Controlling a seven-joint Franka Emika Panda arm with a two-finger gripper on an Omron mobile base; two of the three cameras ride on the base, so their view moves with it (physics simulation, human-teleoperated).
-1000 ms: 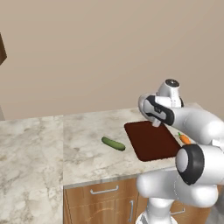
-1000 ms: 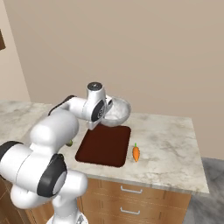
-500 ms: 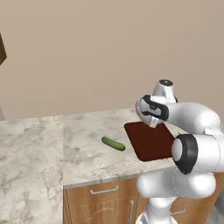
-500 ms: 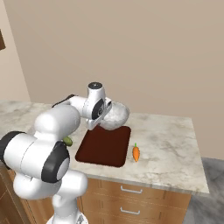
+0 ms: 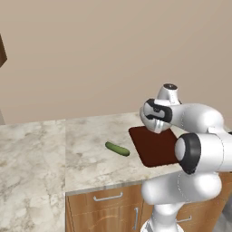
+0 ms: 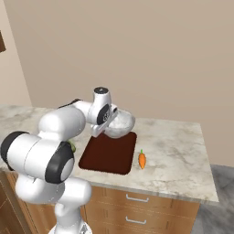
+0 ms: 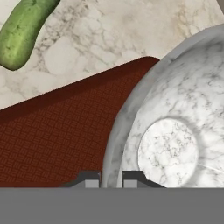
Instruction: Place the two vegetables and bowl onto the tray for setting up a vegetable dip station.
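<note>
Step — I hold the bowl [image 6: 119,125] by its rim over the tray's [image 6: 98,162] far end, gripper [image 7: 110,178] pinched shut on it | cucumber [image 5: 117,149], carrot [image 6: 142,160] wait on the counter | next — lower, release flat.

Marbled, stone-like bowl [image 7: 175,131] with a smooth, matt finish; reddish-brown tray [image 7: 57,140] with a fine woven texture. Veined, polished marble countertop [image 5: 86,154] above wood-grain cabinet fronts [image 5: 104,210]. Cucumber [image 7: 22,30], slightly glossy skin.
</note>
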